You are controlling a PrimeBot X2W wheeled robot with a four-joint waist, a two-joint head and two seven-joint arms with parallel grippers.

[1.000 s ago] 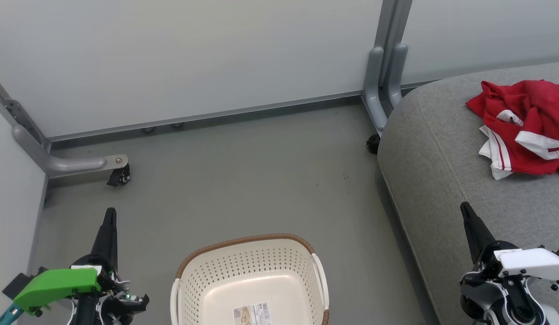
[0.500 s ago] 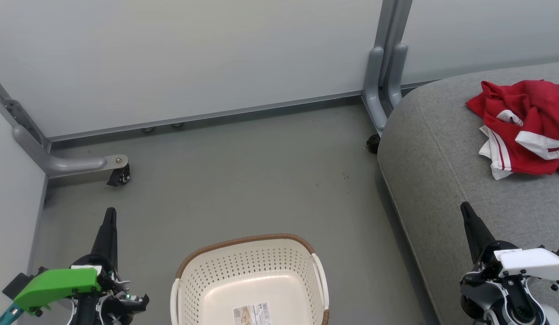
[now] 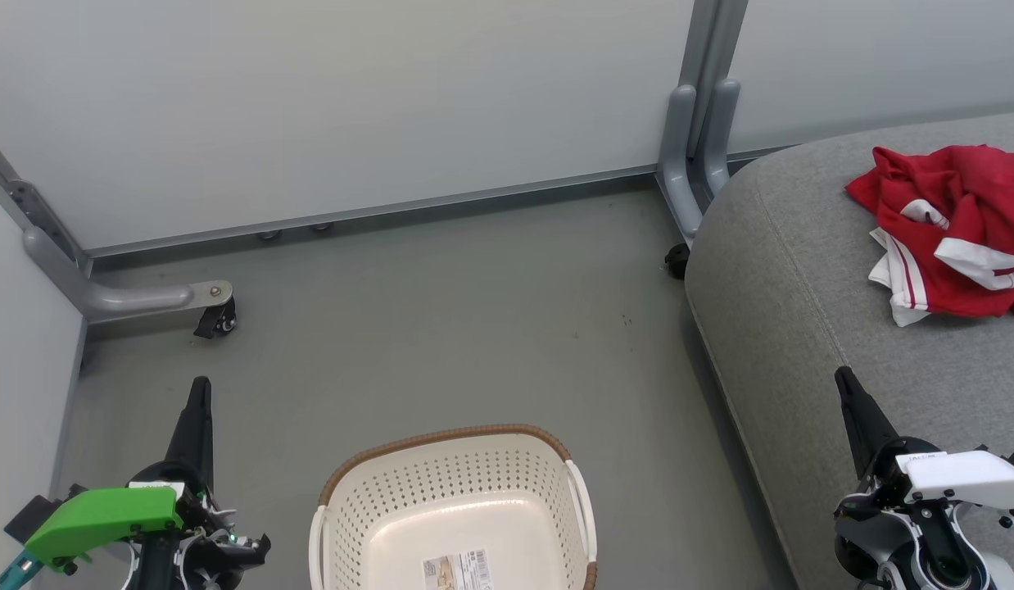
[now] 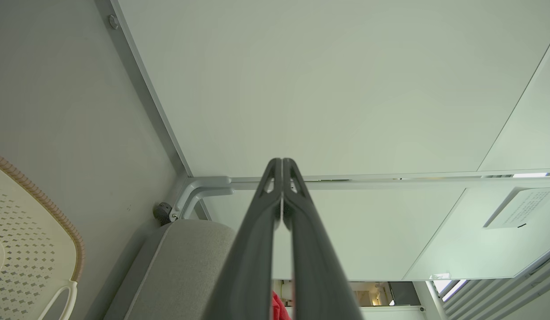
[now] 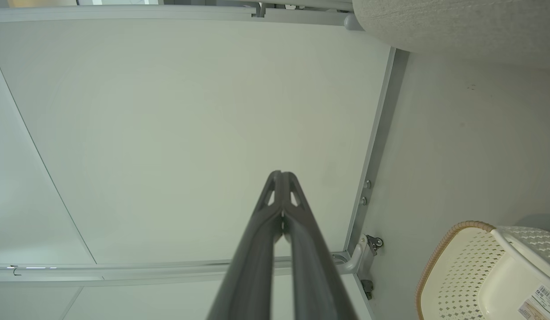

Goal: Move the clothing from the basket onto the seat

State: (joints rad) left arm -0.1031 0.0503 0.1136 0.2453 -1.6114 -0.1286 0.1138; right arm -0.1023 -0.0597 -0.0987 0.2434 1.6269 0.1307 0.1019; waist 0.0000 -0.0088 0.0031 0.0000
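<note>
Head view: clothing [image 3: 961, 238] (crumpled) lies on seat [image 3: 789, 319].

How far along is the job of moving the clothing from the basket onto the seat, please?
Done: the clothing lies crumpled on the seat, and the basket holds just a label. In hand: nothing; the left gripper and right gripper have their fingers shut, empty, away from the clothing. Left: apparently nothing, though the basket's near end is cut off.
</note>
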